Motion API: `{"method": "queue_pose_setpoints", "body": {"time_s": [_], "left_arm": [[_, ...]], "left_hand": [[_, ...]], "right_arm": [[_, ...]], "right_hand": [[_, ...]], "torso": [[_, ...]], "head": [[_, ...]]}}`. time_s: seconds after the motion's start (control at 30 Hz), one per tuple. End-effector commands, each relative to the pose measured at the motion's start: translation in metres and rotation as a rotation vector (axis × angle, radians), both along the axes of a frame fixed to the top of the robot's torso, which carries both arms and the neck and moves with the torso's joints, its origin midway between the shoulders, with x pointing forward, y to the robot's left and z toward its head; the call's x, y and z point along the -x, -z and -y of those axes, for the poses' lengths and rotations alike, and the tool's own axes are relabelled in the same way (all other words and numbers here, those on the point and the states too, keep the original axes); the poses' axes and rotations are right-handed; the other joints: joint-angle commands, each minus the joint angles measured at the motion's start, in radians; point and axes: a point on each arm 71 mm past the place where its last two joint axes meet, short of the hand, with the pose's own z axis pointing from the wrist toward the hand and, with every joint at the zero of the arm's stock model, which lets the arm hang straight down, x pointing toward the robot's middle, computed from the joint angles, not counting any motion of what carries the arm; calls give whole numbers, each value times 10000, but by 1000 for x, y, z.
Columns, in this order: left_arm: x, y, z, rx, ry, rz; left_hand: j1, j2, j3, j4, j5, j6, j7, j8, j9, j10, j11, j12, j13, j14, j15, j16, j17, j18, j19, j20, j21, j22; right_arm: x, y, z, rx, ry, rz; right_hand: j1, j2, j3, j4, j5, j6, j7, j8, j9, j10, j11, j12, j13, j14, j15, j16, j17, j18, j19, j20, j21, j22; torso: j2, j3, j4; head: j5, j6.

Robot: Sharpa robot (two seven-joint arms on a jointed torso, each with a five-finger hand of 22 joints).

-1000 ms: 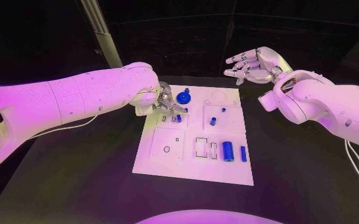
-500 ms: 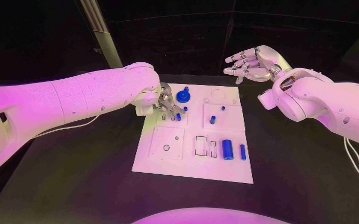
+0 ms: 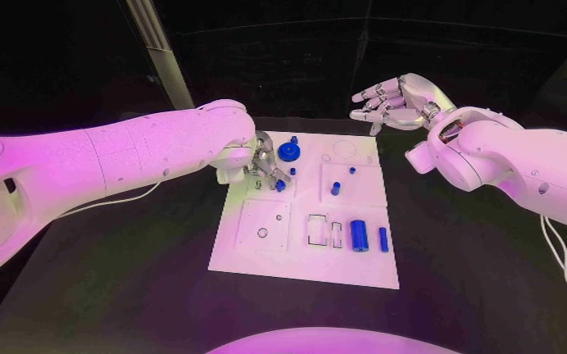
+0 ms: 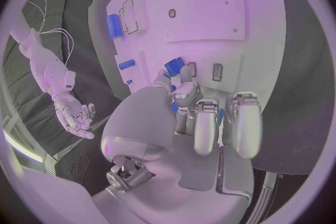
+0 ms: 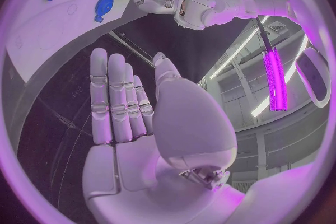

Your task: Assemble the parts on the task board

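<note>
Left hand pinching a small blue part at the task board's upper left

The white task board (image 3: 310,268) lies mid-frame on the black tabletop (image 3: 118,272). Over its upper left corner the left hand (image 3: 262,170) holds a small blue part (image 4: 174,65) between its fingers (image 4: 186,75). The right hand (image 3: 398,102) hovers at upper right, fingers close together, holding nothing.
</note>
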Motion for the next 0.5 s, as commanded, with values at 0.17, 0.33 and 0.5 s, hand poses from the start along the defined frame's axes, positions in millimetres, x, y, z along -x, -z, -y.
{"method": "queue_pose_setpoints", "body": {"time_s": [0.17, 0.33, 0.5], "left_arm": [[1, 0, 4, -68, 192, -13], [1, 0, 4, -69, 212, -25], [1, 0, 4, -70, 229, -32]], "left_hand": [[-29, -277, 519, 152, 49, -105, 9, 80, 131, -40, -4, 72, 9, 1057, -82, 31, 2633, -74, 476, -16, 45, 1167], [-44, -298, 554, 167, 48, -105, 8, 83, 140, -38, -3, 73, 9, 1057, -82, 31, 2633, -70, 467, -16, 34, 1147], [-43, -311, 579, 169, 48, -103, 6, 85, 147, -39, -5, 72, 6, 1057, -82, 31, 2633, -69, 466, -15, 32, 1145]], "right_arm": [[-1, 1, -4, 106, -212, -178], [-1, 1, -5, 120, -236, -217], [-1, 1, -5, 132, -247, -238]], "right_hand": [[-23, 91, -74, 21, 78, -32, -46, 46, 17, -58, 12, 44, -23, -36, 1, -3, -15, 128, 85, 3, 26, 13], [-23, 93, -77, 22, 87, -30, -46, 50, 18, -58, 12, 46, -29, -36, 0, -1, -15, 128, 88, 3, 27, 13], [-23, 95, -81, 25, 97, -26, -48, 56, 19, -55, 10, 49, -36, -34, 0, 3, -15, 128, 92, 2, 27, 14]], "torso": [[6, 3, 2], [4, 2, 4], [-2, 3, 9]], "head": [[7, -9], [13, -18], [8, -24]]}}
